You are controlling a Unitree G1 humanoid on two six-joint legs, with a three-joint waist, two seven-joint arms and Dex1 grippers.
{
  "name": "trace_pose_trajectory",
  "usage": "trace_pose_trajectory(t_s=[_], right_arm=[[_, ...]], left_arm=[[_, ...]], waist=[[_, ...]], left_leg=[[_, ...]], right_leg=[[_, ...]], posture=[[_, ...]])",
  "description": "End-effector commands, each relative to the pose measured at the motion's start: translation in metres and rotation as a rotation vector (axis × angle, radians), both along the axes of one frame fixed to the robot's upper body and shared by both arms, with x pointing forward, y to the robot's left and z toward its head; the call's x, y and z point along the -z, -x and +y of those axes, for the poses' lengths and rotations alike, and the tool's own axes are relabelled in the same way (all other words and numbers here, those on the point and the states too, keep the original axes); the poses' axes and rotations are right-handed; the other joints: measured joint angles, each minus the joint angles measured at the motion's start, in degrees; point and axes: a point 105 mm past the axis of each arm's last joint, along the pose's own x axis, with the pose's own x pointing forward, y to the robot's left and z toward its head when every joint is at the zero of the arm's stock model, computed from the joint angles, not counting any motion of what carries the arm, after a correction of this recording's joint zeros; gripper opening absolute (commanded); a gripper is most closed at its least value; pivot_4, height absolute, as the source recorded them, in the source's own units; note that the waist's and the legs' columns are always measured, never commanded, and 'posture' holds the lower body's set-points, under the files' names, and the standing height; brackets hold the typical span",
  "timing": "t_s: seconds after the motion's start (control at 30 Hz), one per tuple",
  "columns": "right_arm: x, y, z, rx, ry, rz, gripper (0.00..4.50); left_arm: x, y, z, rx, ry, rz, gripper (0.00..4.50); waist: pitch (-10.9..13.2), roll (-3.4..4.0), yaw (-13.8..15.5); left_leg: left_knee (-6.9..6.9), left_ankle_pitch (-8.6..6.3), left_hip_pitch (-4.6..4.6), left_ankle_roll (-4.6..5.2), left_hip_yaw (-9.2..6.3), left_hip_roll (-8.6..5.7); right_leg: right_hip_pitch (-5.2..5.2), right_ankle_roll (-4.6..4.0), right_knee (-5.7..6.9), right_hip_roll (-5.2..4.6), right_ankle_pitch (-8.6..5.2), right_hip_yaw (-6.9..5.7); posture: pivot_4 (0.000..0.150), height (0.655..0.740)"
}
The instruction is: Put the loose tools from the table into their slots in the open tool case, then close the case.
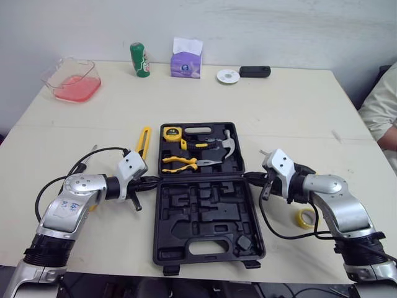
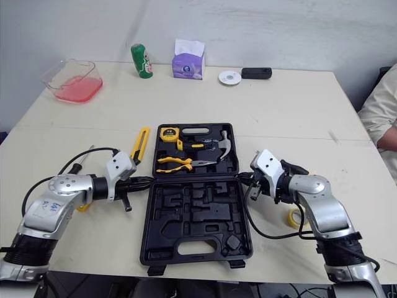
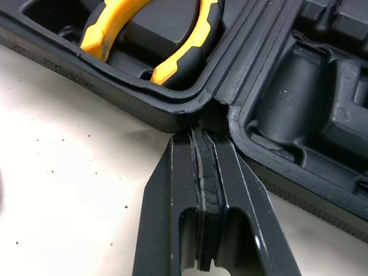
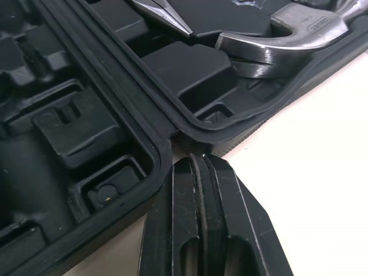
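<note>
Partly, the left hand (image 3: 201,133) and right hand (image 4: 198,161) hide the case (image 1: 205,217) hinge.

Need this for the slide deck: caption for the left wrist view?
Left gripper, shut, tips at the hinge notch of the open tool case, yellow-handled pliers seated in their slot.

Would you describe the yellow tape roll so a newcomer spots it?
Find the open black tool case mid-table. Right of it, beside the robot's right arm, lies a yellow tape roll. It is the only ring on that side.
</note>
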Motion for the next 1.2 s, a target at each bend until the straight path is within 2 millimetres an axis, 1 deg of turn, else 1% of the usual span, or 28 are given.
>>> trace_pose_trajectory(t_s=[0.03, 0.13, 0.23, 0.37, 0.53, 0.63, 0.73, 0.77, 0.8, 0.83, 0.87, 0.93, 0.97, 1.0, 1.03, 1.07, 1.1, 1.13, 1.2], right_arm=[[-0.011, 0.027, 0.033, -0.203, -0.072, 0.018, 0.04], [-0.009, 0.033, 0.033, -0.206, -0.071, 0.040, 0.04], [-0.006, 0.035, 0.027, -0.166, -0.075, 0.058, 0.04], [-0.006, 0.027, 0.020, -0.104, -0.062, 0.027, 0.04], [-0.006, 0.022, 0.004, -0.045, -0.009, -0.003, 0.04], [-0.015, 0.023, -0.017, 0.005, 0.055, -0.055, 0.04], [-0.025, 0.027, -0.032, 0.048, 0.064, -0.070, 0.04], [-0.032, 0.033, -0.058, 0.121, 0.078, -0.072, 0.04], [-0.037, 0.039, -0.076, 0.171, 0.092, -0.075, 0.04], [-0.046, 0.046, -0.095, 0.232, 0.066, -0.057, 0.04], [-0.051, 0.053, -0.106, 0.268, 0.043, -0.045, 0.04], [-0.061, 0.069, -0.125, 0.304, -0.002, -0.004, 0.65], [-0.063, 0.073, -0.130, 0.313, -0.002, 0.002, 0.91], [-0.064, 0.076, -0.137, 0.335, 0.005, 0.005, 1.47], [-0.065, 0.079, -0.150, 0.380, 0.020, 0.009, 1.87], [-0.067, 0.082, -0.159, 0.411, 0.028, 0.012, 2.37], [-0.067, 0.085, -0.169, 0.440, 0.037, 0.019, 2.90], [-0.068, 0.088, -0.178, 0.471, 0.043, 0.023, 3.38], [-0.068, 0.093, -0.201, 0.543, 0.069, 0.022, 4.42]], left_arm=[[0.000, 0.010, -0.028, 0.146, 0.025, -0.012, 0.00], [0.000, 0.010, -0.030, 0.160, 0.020, -0.019, 0.00], [0.000, 0.005, -0.036, 0.177, -0.018, -0.063, 0.00], [0.001, 0.004, -0.036, 0.166, -0.010, -0.040, 0.00], [0.003, 0.000, -0.019, 0.092, -0.021, -0.035, 0.00], [-0.002, 0.002, 0.003, 0.023, -0.014, -0.036, 0.00], [-0.009, 0.007, 0.019, -0.015, 0.015, -0.045, 0.00], [-0.021, 0.018, 0.045, -0.074, 0.089, -0.032, 0.00], [-0.031, 0.027, 0.063, -0.110, 0.139, -0.030, 0.00], [-0.046, 0.039, 0.084, -0.163, 0.243, -0.004, 0.00], [-0.057, 0.050, 0.096, -0.189, 0.316, 0.011, 0.00], [-0.061, 0.067, 0.125, -0.281, 0.318, 0.029, 0.63], [-0.060, 0.072, 0.132, -0.308, 0.302, 0.034, 0.90], [-0.061, 0.076, 0.140, -0.340, 0.295, 0.036, 1.35], [-0.062, 0.079, 0.160, -0.420, 0.289, 0.022, 1.80], [-0.063, 0.082, 0.174, -0.475, 0.284, 0.011, 2.24], [-0.062, 0.085, 0.193, -0.553, 0.256, -0.005, 2.73], [-0.061, 0.089, 0.212, -0.622, 0.229, -0.017, 3.11], [-0.053, 0.099, 0.252, -0.767, 0.150, -0.031, 4.08]], waist=[[0.0, 0.00, 0.2], [0.0, 0.00, 0.4], [0.0, 0.00, 1.0], [0.0, -0.01, 1.0], [0.0, -0.01, 1.0], [0.0, 0.02, 1.1], [0.0, 0.02, 1.0], [0.0, 0.02, 0.9], [0.0, 0.02, 0.9], [0.0, 0.01, 0.8], [0.0, -0.01, 0.8], [0.0, -0.01, 0.8], [0.0, 0.00, 0.8], [0.1, 0.02, 0.8], [0.1, 0.09, 0.8], [0.1, 0.14, 0.7], [0.1, 0.13, 0.7], [0.1, 0.11, 0.7], [0.1, 0.09, 0.5]], left_leg=[[-0.08, 0.00, 0.00, 0.00, 0.00, 0.00], [-0.23, 0.01, 0.00, 0.00, 0.01, -0.01], [-0.31, 0.01, 0.01, -0.01, 0.01, -0.01], [-0.28, 0.02, 0.01, 0.00, 0.01, -0.04], [-0.28, 0.04, 0.03, 0.06, 0.00, -0.16], [-0.29, 0.02, 0.01, 0.11, -0.01, -0.18], [-0.40, -0.01, -0.06, 0.12, -0.05, -0.15], [-0.43, -0.01, -0.08, 0.12, -0.04, -0.14], [-0.46, -0.01, -0.07, 0.12, -0.04, -0.13], [-0.49, -0.02, -0.17, 0.10, -0.03, -0.11], [-0.48, -0.03, -0.24, 0.09, -0.06, -0.04], [-0.45, -0.04, -0.24, 0.06, -0.11, 0.03], [-0.46, -0.04, -0.19, 0.06, -0.13, 0.02], [-0.50, -0.06, -0.05, 0.04, -0.14, 0.00], [-0.55, -0.14, 0.14, 0.08, -0.17, -0.05], [-0.61, -0.42, 0.33, 0.03, -0.27, -0.06], [-0.63, -0.59, 0.38, 0.03, -0.37, -0.07], [-0.62, -0.59, 0.36, 0.05, -0.43, -0.10], [-0.61, -0.60, 0.32, 0.11, -0.56, -0.16]], right_leg=[[0.01, 0.00, -0.07, 0.01, 0.00, 0.00], [0.01, 0.00, -0.23, 0.02, 0.00, 0.00], [0.01, 0.00, -0.32, 0.03, 0.00, -0.02], [0.04, 0.02, -0.33, 0.00, 0.01, -0.02], [0.08, 0.09, -0.33, -0.15, 0.06, -0.05], [0.09, 0.11, -0.38, -0.18, 0.07, -0.07], [0.07, 0.11, -0.52, -0.15, 0.06, -0.12], [0.03, 0.11, -0.53, -0.14, 0.06, -0.10], [0.03, 0.10, -0.54, -0.13, 0.05, -0.10], [-0.07, 0.08, -0.55, -0.10, 0.04, -0.10], [-0.13, 0.06, -0.57, -0.06, -0.06, -0.11], [-0.11, 0.02, -0.60, 0.02, -0.13, -0.16], [-0.06, 0.02, -0.64, 0.01, -0.14, -0.17], [0.08, 0.01, -0.72, -0.02, -0.14, -0.18], [0.34, 0.02, -0.81, -0.07, -0.14, -0.21], [0.63, 0.02, -1.09, -0.10, -0.13, -0.32], [0.80, -0.01, -1.35, -0.14, -0.12, -0.43], [0.83, -0.24, -1.46, -0.16, -0.14, -0.47], [0.81, -0.90, -1.77, -0.23, -0.29, -0.49]], posture=[[0.150, 0.7244], [0.150, 0.7244], [0.150, 0.7244], [0.150, 0.7244], [0.150, 0.7244], [0.150, 0.7244], [0.150, 0.7244], [0.150, 0.7244], [0.150, 0.7244], [0.150, 0.7244], [0.150, 0.7244], [0.150, 0.7244], [0.150, 0.7244], [0.150, 0.7244], [0.150, 0.7244], [0.150, 0.7244], [0.150, 0.7244], [0.150, 0.7244], [0.150, 0.7244]])
